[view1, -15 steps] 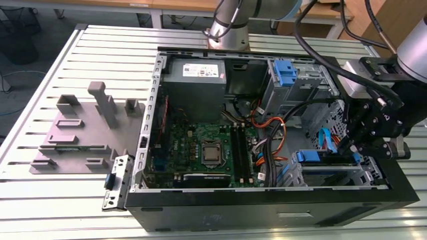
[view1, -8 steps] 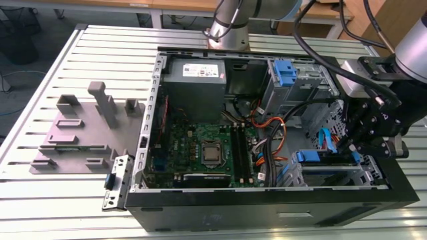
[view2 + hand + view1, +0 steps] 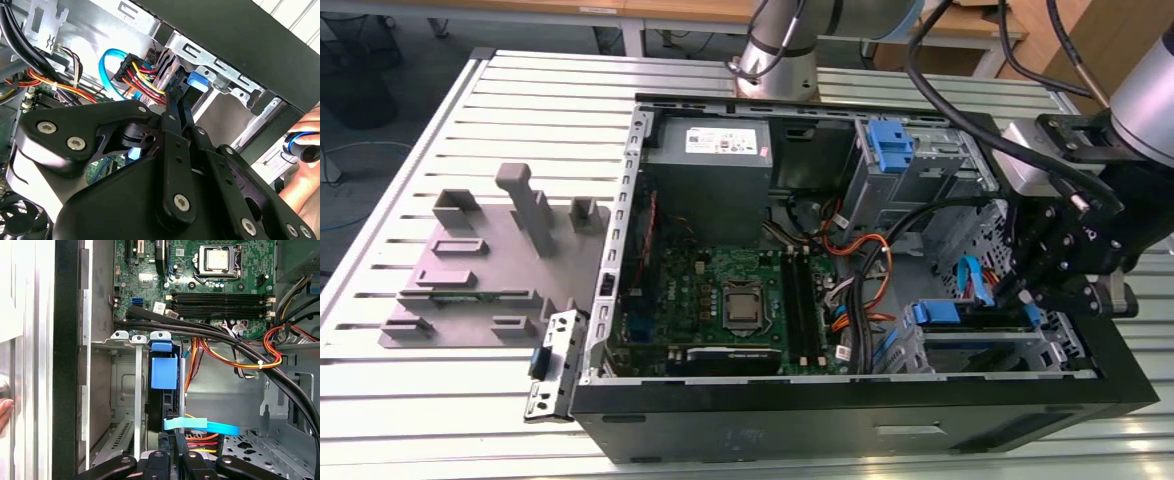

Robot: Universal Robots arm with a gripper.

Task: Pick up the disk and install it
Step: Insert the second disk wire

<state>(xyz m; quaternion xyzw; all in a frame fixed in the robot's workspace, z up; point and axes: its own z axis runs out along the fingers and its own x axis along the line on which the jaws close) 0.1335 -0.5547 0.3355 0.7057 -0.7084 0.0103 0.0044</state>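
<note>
The disk (image 3: 162,402) stands on edge inside the lower drive bay (image 3: 131,340) of the open computer case (image 3: 854,420). Its blue carrier tab (image 3: 163,371) faces the motherboard. In the exterior view the disk (image 3: 958,313) lies in the bay at the case's front corner, on the exterior view's right. My gripper (image 3: 172,437) sits at the disk's near end, its two black fingers (image 3: 172,107) drawn close together and pinched on that end. The second wrist view shows the gripper (image 3: 177,97) reaching to the blue tab (image 3: 197,80). In the exterior view the gripper (image 3: 1027,295) hangs just over the bay.
A light-blue data cable (image 3: 200,426) and red-yellow power wires (image 3: 235,357) run close beside the fingers. A second blue bracket (image 3: 887,145) sits in the upper bay. A person's hand (image 3: 306,145) rests outside the case wall. A grey fixture (image 3: 480,270) stands on the slatted table (image 3: 427,400).
</note>
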